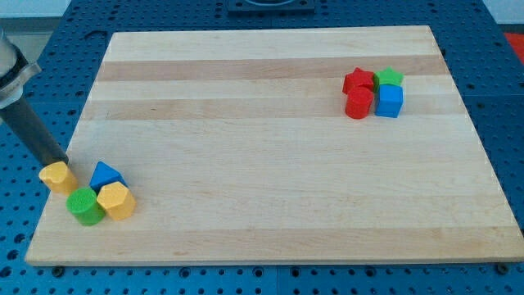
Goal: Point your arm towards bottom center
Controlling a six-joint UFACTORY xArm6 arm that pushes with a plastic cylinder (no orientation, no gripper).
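My rod comes in from the view's top left and my tip (60, 162) rests at the board's left edge, touching the top of a yellow heart-shaped block (57, 177). Just right of it lie a blue triangle block (106, 175), a green round block (84, 206) and a yellow hexagon block (116, 201), bunched near the bottom left corner. At the upper right sit a red star block (358, 80), a red round block (358, 104), a green star block (390, 78) and a blue cube (389, 102), packed together.
The wooden board (270, 164) lies on a blue perforated table (499, 49). A dark mount (270, 5) shows at the view's top centre, beyond the board's far edge.
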